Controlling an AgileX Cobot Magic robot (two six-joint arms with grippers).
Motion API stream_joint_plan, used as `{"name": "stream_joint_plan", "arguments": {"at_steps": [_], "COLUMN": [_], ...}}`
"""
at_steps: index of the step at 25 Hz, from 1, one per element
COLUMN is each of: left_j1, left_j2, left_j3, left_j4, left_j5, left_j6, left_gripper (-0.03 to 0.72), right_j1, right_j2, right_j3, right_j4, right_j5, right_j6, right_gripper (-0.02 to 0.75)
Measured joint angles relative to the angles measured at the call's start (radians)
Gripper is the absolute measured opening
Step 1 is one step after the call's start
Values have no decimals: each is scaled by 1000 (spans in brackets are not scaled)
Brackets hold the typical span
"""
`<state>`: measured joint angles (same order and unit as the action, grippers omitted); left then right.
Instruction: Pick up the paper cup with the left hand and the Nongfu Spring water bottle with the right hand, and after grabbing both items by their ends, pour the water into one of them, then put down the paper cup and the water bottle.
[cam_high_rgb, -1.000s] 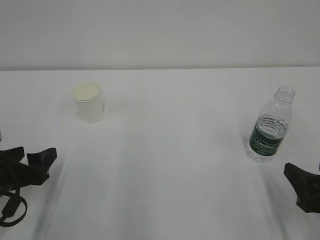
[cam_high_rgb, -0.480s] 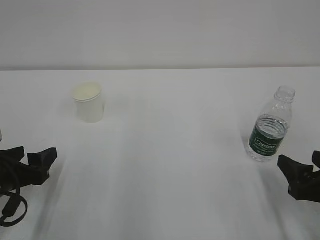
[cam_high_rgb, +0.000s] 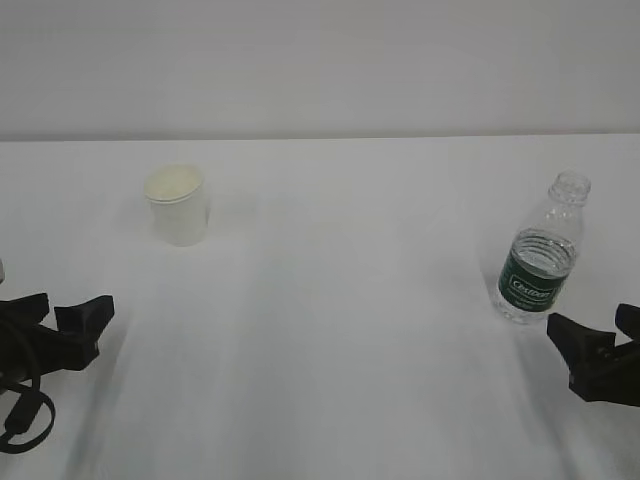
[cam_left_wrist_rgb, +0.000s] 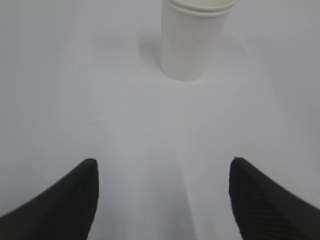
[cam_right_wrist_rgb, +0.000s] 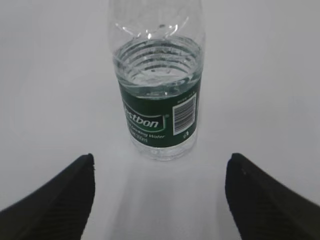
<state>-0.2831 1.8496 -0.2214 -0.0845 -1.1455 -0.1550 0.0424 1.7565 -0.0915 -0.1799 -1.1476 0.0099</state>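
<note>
— How far along is the robot?
— Barely begun: the Nongfu Spring water bottle (cam_high_rgb: 540, 262) stands at three o'clock, the paper cup (cam_high_rgb: 178, 204) at ten; right hand (cam_high_rgb: 592, 366) and left hand (cam_high_rgb: 62, 328) gape empty.

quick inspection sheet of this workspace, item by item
surface: white table, bare between the items
paper cup: paper cup upright, far left, empty as far as seen, untouched
bottle: Nongfu Spring water bottle upright, right side, no cap, water reaching just above the green label
clutter: nothing seen
left tool: left hand open, cup ahead of it, right of centre, a clear gap away
right tool: right hand open, close to the bottle, not touching
cables: black cable loop by the left arm, lying near the table edge
surroundings: plain pale wall behind the table
</note>
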Motion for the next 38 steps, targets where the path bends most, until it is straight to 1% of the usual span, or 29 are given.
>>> {"name": "stream_joint_plan", "arguments": {"at_steps": [3,6,17,38], "left_j1": [0,0,0,0], "left_j2": [0,0,0,0], "left_j3": [0,0,0,0], "left_j4": [0,0,0,0], "left_j5": [0,0,0,0], "left_j6": [0,0,0,0], "left_gripper": [584,582,577,569], "right_j1": [0,0,0,0], "right_j2": [9,19,116,207], "right_j3": [0,-2,-104,-211], "right_j4": [-2,-4,-33,-42], "right_j5": [0,0,-1,-2], "right_j6": [0,0,18,22], "right_gripper": [649,661,664,663]}}
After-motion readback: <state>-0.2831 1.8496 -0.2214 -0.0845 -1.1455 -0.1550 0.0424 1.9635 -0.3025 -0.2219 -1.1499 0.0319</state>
